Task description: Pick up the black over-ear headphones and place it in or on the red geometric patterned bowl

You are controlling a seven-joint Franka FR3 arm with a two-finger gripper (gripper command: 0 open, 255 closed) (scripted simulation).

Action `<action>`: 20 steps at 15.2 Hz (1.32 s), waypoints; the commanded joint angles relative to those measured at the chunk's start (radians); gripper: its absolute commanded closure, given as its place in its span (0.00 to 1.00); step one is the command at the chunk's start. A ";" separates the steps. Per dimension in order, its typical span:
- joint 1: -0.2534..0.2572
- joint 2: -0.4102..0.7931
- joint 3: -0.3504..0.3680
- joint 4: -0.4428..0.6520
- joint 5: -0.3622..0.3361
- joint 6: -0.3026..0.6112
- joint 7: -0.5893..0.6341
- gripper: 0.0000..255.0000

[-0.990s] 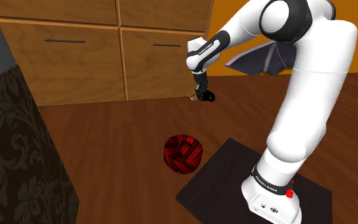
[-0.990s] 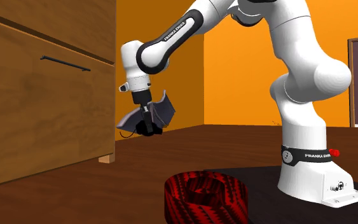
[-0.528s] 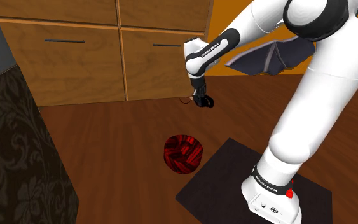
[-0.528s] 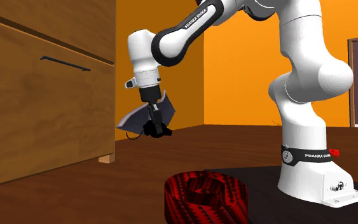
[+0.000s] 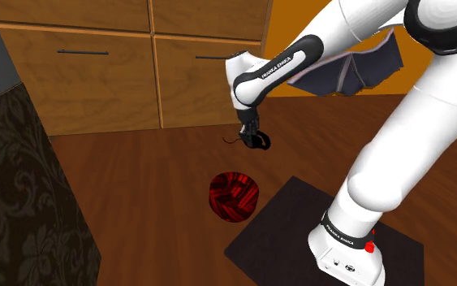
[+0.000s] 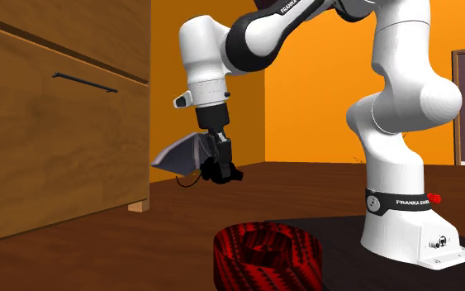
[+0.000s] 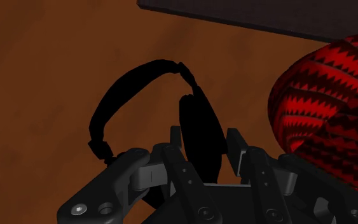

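My black gripper is shut on one ear cup of the black over-ear headphones, whose band arcs out past the fingers. In the shoulder view the gripper hangs in the air with the headphones, above and a little beyond the red bowl with a black zigzag pattern, which stands on the wooden floor. The second exterior view has the headphones dangling from the gripper behind and above the bowl. In the wrist view the bowl lies close beside the held headphones.
A wooden cabinet with drawers stands behind the gripper. A dark patterned block fills the shoulder view's left. The arm's base stands on a black mat. A grey open shape lies by the orange wall.
The arm has swung the gripper with the headphones lower and toward the bowl, leftward in the shoulder view and rightward in the second exterior view. The bowl has stayed put.
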 commanded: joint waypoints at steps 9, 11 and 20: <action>0.136 -0.142 0.149 -0.131 0.117 -0.058 0.205 1.00; 0.167 -0.158 0.182 -0.142 0.148 -0.069 0.248 1.00; 0.206 -0.110 0.234 -0.185 0.177 0.010 0.329 1.00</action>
